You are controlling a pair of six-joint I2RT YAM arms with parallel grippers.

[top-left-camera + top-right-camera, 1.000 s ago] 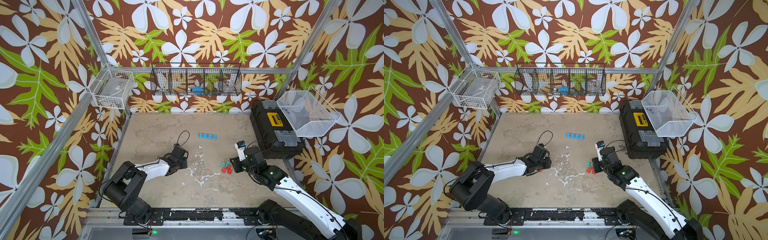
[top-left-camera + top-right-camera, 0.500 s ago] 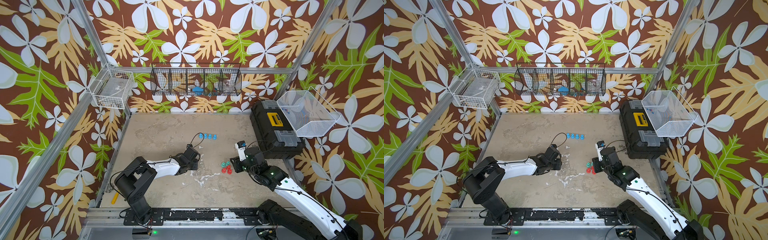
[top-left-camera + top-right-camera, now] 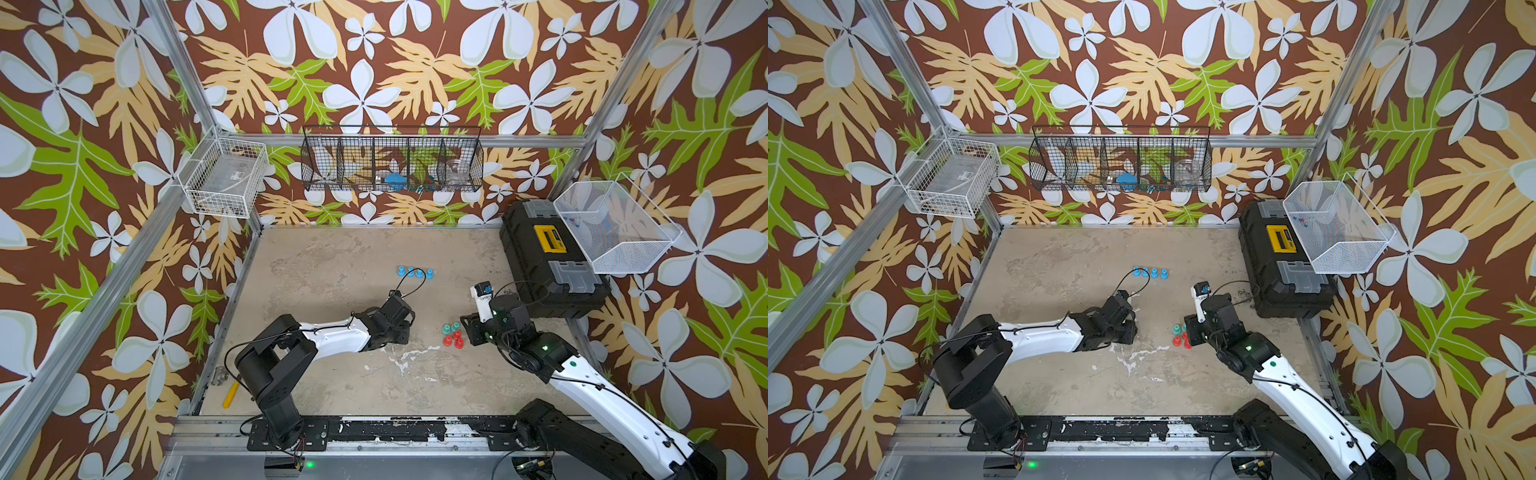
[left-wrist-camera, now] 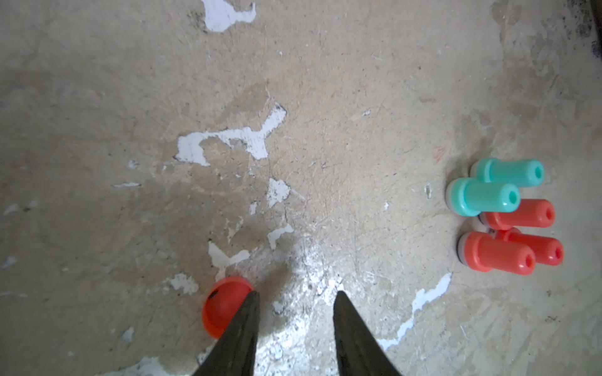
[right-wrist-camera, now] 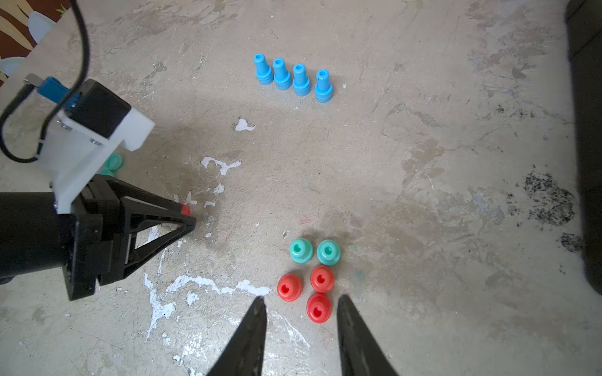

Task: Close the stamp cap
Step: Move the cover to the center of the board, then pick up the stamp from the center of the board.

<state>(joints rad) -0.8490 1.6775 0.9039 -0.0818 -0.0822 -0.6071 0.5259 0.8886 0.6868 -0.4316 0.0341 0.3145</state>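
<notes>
- While my left fingers point(image 4: 355, 332) stand slightly apart with nothing between them, the red cap point(image 4: 224, 306) lies just outside one of them. It may be touching, but that finger hides the contact.
- Ahead of those tips, well apart, stand the red stamps point(image 4: 498, 255) and teal stamps point(image 4: 482, 197).
- My right fingers point(image 5: 247, 335) are spread too, and one of the red stamps stands well below their tips, unpinched.
</notes>
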